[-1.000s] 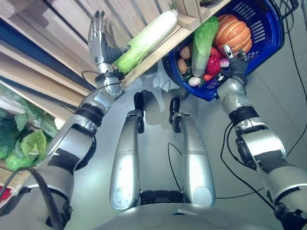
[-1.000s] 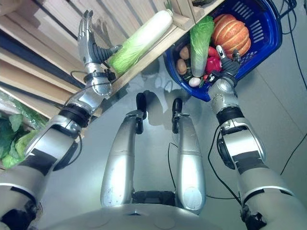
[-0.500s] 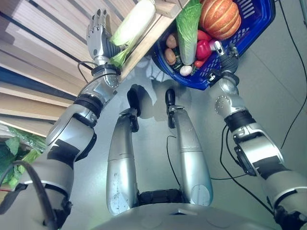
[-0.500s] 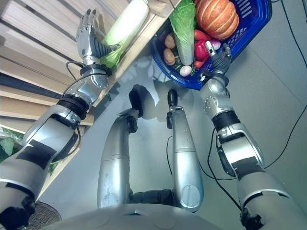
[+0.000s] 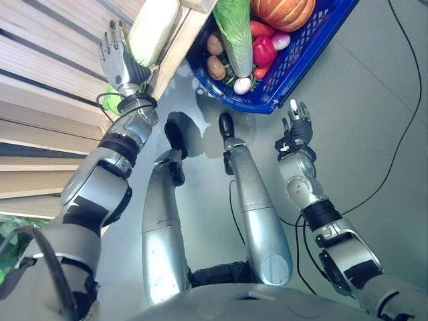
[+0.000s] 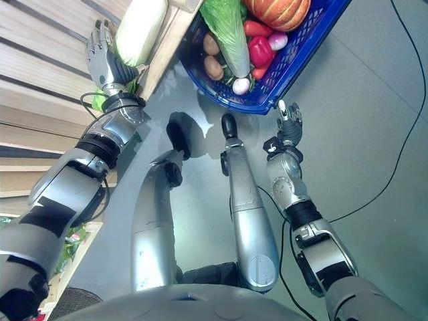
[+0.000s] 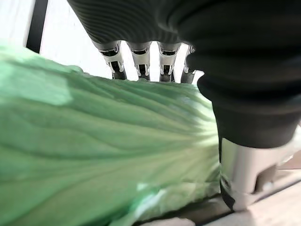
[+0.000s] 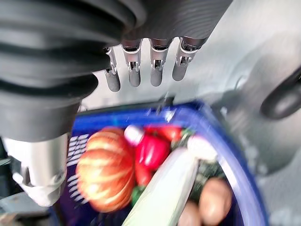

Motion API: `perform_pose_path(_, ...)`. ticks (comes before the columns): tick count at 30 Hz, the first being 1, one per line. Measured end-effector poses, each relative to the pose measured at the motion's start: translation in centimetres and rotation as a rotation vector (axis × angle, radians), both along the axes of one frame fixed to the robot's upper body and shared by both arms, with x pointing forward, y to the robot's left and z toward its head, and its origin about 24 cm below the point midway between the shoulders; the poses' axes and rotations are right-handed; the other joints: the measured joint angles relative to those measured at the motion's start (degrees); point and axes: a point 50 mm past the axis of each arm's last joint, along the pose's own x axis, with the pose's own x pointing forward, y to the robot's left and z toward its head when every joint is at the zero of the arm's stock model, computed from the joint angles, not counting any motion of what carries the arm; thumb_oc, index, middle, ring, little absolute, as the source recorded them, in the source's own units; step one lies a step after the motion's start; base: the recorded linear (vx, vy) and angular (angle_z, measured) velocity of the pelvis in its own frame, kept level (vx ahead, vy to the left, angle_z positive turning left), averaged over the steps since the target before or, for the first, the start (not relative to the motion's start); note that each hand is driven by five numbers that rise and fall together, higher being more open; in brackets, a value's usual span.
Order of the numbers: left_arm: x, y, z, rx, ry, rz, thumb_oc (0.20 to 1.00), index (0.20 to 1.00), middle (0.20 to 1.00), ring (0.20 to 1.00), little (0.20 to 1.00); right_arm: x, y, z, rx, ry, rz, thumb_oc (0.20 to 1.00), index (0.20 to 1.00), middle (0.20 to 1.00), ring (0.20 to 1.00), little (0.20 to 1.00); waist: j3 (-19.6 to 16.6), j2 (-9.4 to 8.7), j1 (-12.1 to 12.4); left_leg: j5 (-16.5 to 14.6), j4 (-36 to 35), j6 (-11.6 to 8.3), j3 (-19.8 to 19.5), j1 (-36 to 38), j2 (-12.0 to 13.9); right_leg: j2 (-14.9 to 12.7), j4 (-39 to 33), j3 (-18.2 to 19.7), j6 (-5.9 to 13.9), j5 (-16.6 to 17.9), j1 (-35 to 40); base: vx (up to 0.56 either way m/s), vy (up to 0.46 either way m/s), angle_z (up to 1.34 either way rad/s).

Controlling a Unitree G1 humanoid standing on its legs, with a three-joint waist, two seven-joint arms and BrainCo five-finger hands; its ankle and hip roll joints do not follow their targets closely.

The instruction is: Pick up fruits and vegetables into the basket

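Note:
A long pale-green napa cabbage [image 5: 152, 27] lies on the wooden shelf [image 5: 175, 39]. My left hand [image 5: 115, 57] stands beside its leafy end with straight fingers, open. In the left wrist view the cabbage [image 7: 94, 141] lies against the palm, with the fingers [image 7: 115, 59] straight past it and the thumb [image 7: 240, 183] to one side. The blue basket [image 5: 271, 105] sits on the floor with a pumpkin [image 5: 281, 10], a second cabbage [image 5: 234, 27], a red pepper [image 5: 264, 50] and potatoes [image 5: 215, 67] in it. My right hand [image 5: 295, 127] hangs open just short of the basket's rim, touching nothing.
Wooden slat shelving [image 5: 47, 100] runs along the left side, with green leafy vegetables [image 5: 10, 231] low at the left. Grey floor spreads to the right of the basket.
The camera has tilted, so the whole picture has shifted. My right hand has come off the basket's rim and drawn back. My left hand stays by the cabbage.

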Motion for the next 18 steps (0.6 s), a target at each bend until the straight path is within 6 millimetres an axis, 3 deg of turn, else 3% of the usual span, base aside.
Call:
perform_pose_path(1, 0.0, 0.0, 0.1, 0.003, -0.003, 0.016, 0.959, 0.959, 0.959, 0.959, 0.959, 0.0, 0.3, 0.3, -0.002, -0.019, 0.007, 1.0, 1.0, 1.0, 1.0, 1.0, 0.0, 0.0, 0.02, 0.02, -0.03, -0.03, 0.04, -0.1, 0.08, 0.04, 0.01, 0.05, 0.18, -0.1, -0.2, -0.01, 0.011, -0.06)
perform_pose_path(3, -0.1, -0.1, -0.1, 0.005, 0.004, 0.044, 0.545, 0.545, 0.545, 0.545, 0.545, 0.1, 0.6, 0.6, 0.003, -0.035, 0.012, 1.0, 1.0, 1.0, 1.0, 1.0, 0.0, 0.0, -0.03, 0.01, -0.05, -0.09, 0.07, -0.13, 0.22, 0.23, 0.01, 0.3, 0.17, -0.1, -0.37, -0.01, 0.007, -0.05)
perform_pose_path(4, -0.1, -0.1, -0.1, 0.005, 0.004, 0.044, 0.545, 0.545, 0.545, 0.545, 0.545, 0.1, 0.6, 0.6, 0.003, -0.035, 0.012, 1.0, 1.0, 1.0, 1.0, 1.0, 0.0, 0.0, -0.03, 0.01, -0.05, -0.09, 0.07, -0.13, 0.22, 0.23, 0.01, 0.3, 0.17, -0.1, -0.37, -0.02, 0.002, -0.04)
perform_pose_path(5, -0.1, 0.0, 0.0, 0.01, -0.001, 0.072, 0.2, 0.2, 0.2, 0.2, 0.2, 0.2, 0.8, 0.8, 0.002, -0.049, 0.01, 1.0, 1.0, 1.0, 1.0, 1.0, 0.0, 0.0, 0.01, 0.0, -0.06, -0.1, 0.16, -0.22, 0.32, 0.33, 0.05, 0.43, 0.17, -0.1, -0.57, -0.01, 0.003, -0.04)
perform_pose_path(13, -0.2, -0.1, 0.6, 0.033, -0.012, 0.124, 0.2, 0.2, 0.2, 0.2, 0.2, 0.3, 1.8, 2.5, 0.011, -0.126, 0.032, 1.0, 1.0, 1.0, 1.0, 1.0, -0.01, 0.0, 0.27, 0.05, -0.06, -0.27, 0.14, -0.93, 0.36, 0.34, 0.09, 0.41, 0.09, -0.05, -1.33, 0.0, 0.0, 0.0)
perform_pose_path(18, -0.2, -0.1, 0.8, 0.089, 0.0, 0.154, 0.2, 0.2, 0.2, 0.2, 0.2, 0.4, 2.0, 2.8, 0.116, -0.181, 0.072, 1.0, 1.0, 1.0, 1.0, 1.0, -0.02, 0.01, 0.64, 0.09, -0.02, -0.33, 0.17, -1.01, 0.38, 0.37, 0.21, 0.4, -0.07, 0.05, -1.5, 0.0, 0.0, 0.0)
